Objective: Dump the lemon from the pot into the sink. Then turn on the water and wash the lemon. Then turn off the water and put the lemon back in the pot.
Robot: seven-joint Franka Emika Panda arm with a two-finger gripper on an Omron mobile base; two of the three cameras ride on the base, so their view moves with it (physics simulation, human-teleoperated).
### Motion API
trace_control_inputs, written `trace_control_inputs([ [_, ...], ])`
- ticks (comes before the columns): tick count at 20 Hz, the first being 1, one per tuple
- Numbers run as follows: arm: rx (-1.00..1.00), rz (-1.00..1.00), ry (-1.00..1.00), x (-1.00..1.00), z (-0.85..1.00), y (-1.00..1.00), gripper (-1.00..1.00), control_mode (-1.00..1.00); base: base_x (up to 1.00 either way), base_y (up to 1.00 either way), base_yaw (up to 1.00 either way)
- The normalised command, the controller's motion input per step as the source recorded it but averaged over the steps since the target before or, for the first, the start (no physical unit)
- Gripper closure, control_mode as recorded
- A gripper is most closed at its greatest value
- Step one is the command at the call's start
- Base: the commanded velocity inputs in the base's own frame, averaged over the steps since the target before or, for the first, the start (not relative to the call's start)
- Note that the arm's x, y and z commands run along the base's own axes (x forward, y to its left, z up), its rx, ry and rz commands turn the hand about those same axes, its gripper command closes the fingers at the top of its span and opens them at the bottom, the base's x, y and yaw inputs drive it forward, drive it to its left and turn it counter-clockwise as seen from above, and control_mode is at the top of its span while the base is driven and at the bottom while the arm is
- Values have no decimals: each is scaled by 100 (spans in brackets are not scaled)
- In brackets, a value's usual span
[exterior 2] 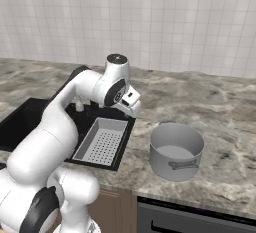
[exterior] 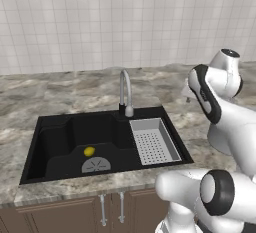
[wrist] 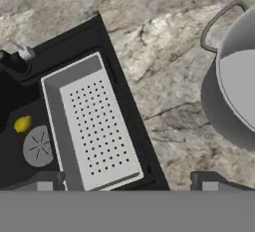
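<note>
Overhead, bent arm [exterior 2: 75, 102] hanging above counter [exterior 2: 220, 102] between sink [exterior: 55, 142] and pot [exterior 2: 176, 150]; gripper [wrist: 127, 186] spread wide, holding nothing. Lemon [exterior: 89, 151] lying in sink beside drain [exterior: 96, 165].

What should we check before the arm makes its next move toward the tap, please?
1. Lemon out of the pot and lying in the sink beside the drain: ok.
2. Pot upright on the counter, right of the sink: ok.
3. Gripper open and empty: ok.
4. No stream at the tap: ok, water not yet on.
5. Tray insert clear of the lemon: ok.
6. Knob position at the tap base: cannot tell.
</note>
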Motion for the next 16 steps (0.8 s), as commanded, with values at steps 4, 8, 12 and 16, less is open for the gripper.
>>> trace_control_inputs([
  [4, 1, 42, -8, 71, 1, 37, -100, -100, 0, 0, 0],
  [8, 3, 40, -3, 67, -6, 30, -100, -100, 0, 0, 0],
  [12, 10, 31, 0, 69, -20, 23, -100, -100, 0, 0, 0],
  [16, 16, 25, 0, 63, -37, 20, -100, -100, 0, 0, 0],
])
